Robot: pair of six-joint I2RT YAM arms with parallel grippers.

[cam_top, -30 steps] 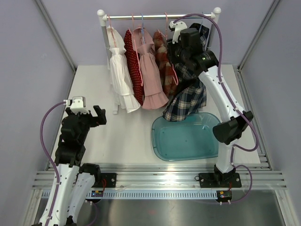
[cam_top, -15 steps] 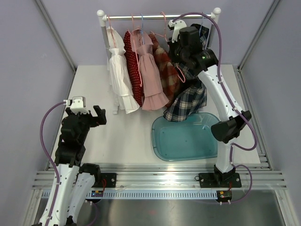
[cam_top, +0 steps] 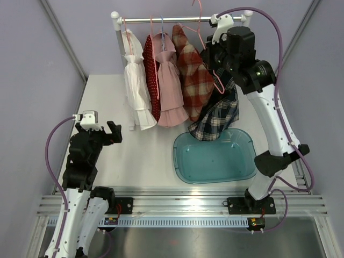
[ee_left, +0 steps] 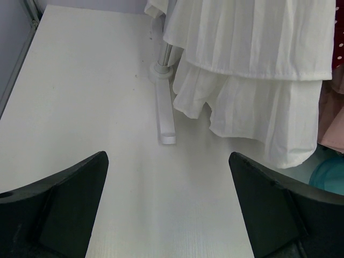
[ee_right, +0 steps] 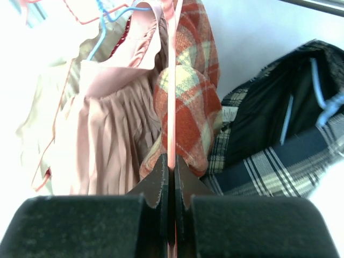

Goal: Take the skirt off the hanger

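Fingers of the right gripper (ee_right: 171, 166) are pressed together on the thin pink wire hanger (ee_right: 171, 80), which runs straight up the middle of the right wrist view. The red and cream plaid wool skirt (cam_top: 193, 80) is still on that hanger, in the upper centre of the overhead view, between a pale pink pleated dress (cam_top: 171, 80) on its left and a dark blue checked skirt (cam_top: 221, 113) on its right. The hanger's hook shows above the metal bar of the white clothes rail (cam_top: 161, 19) at the top edge of the frame. The blue skirt's hem hangs over the far rim of the translucent teal plastic tub (cam_top: 215, 161), lower centre right. At the lower left the left gripper (cam_top: 110, 131) hovers over the white table (cam_top: 140, 156) with its jaws wide apart and nothing between them, facing a white tiered dress (ee_left: 252, 80) and the rail's white foot (ee_left: 165, 115)
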